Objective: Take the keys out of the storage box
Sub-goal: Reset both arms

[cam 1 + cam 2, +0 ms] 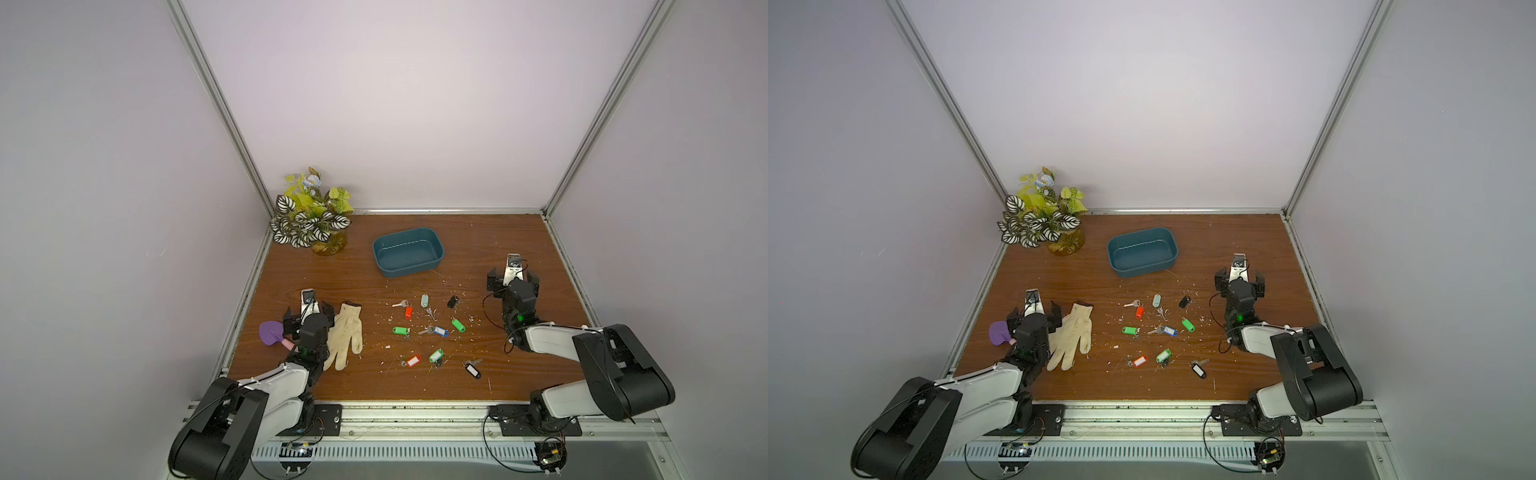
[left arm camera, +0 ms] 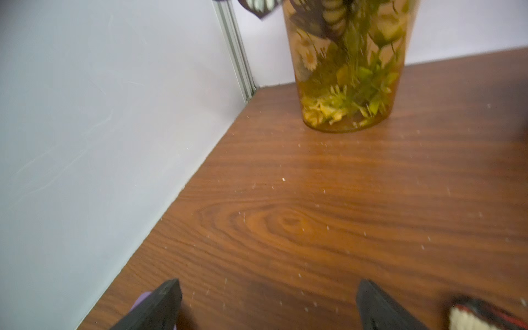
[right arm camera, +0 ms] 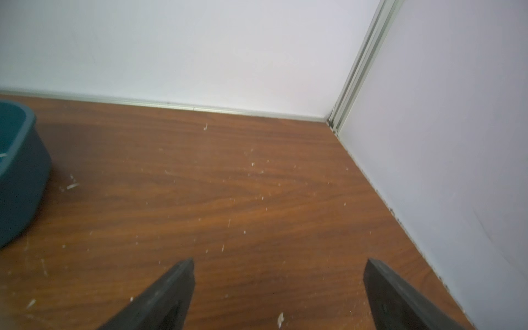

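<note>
The dark teal storage box [image 1: 408,251] [image 1: 1143,251] stands at the back middle of the table, and its inside looks bare. One end of the box [image 3: 20,171] also shows in the right wrist view. The keys [image 1: 432,330] [image 1: 1160,330] lie scattered on the wood in front of the box, with red, green, blue, grey and black tags. My left gripper [image 1: 308,309] [image 2: 268,285] is open over bare wood beside the glove. My right gripper [image 1: 513,276] [image 3: 280,263] is open over bare wood to the right of the box. Neither holds anything.
A cream work glove [image 1: 345,334] lies right of the left gripper, and a purple scoop [image 1: 270,332] lies left of it. A potted plant in an amber vase [image 1: 328,243] [image 2: 347,71] fills the back left corner. White crumbs litter the table. Walls close three sides.
</note>
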`<action>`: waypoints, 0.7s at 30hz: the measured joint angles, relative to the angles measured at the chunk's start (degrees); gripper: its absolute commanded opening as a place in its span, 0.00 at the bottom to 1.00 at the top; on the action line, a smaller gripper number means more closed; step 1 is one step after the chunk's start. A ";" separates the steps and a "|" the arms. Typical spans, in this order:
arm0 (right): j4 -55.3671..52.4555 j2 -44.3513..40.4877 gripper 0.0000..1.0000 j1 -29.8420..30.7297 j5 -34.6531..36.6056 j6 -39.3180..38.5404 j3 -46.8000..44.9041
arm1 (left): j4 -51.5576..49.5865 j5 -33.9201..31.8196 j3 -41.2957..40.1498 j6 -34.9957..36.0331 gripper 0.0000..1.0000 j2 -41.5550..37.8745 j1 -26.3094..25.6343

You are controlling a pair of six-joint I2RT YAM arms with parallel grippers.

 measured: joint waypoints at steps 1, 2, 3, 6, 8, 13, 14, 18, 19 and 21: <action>1.18 0.15 0.99 -0.22 -0.24 -0.68 0.00 | 1.44 1.31 0.48 -0.07 1.00 0.37 1.70; 2.32 0.22 0.99 -0.48 -0.81 -1.55 -0.07 | 3.85 2.69 1.09 -0.22 1.00 1.33 3.78; 3.50 0.13 0.99 -0.61 -1.49 -2.34 -0.33 | 6.60 3.85 1.64 -0.24 1.00 2.78 5.31; 4.90 -1.31 0.99 -0.92 -2.23 -3.65 -2.12 | 14.32 7.08 2.62 -0.07 1.00 8.57 7.15; 5.01 -2.86 0.99 -0.92 -2.75 -4.11 -3.87 | 19.54 10.84 2.67 0.66 0.99 12.94 7.45; 5.81 -4.81 0.99 -0.92 -3.58 -4.90 -6.45 | 29.59 16.06 2.45 1.99 0.99 25.16 7.74; 5.81 -4.79 0.99 -0.92 -4.20 -4.81 -6.45 | 29.83 16.79 2.99 2.12 0.99 25.03 7.96; 5.84 -4.07 1.00 -2.03 -7.10 -3.10 -6.58 | 28.76 18.99 7.61 2.16 0.99 24.96 8.63; 7.06 -3.26 1.00 -2.32 -7.45 -2.89 -6.88 | 29.11 19.39 7.98 2.19 0.99 24.96 8.63; 8.41 -0.46 1.00 -2.80 -7.89 -2.58 -7.41 | 29.66 20.09 7.93 2.25 0.99 25.00 8.63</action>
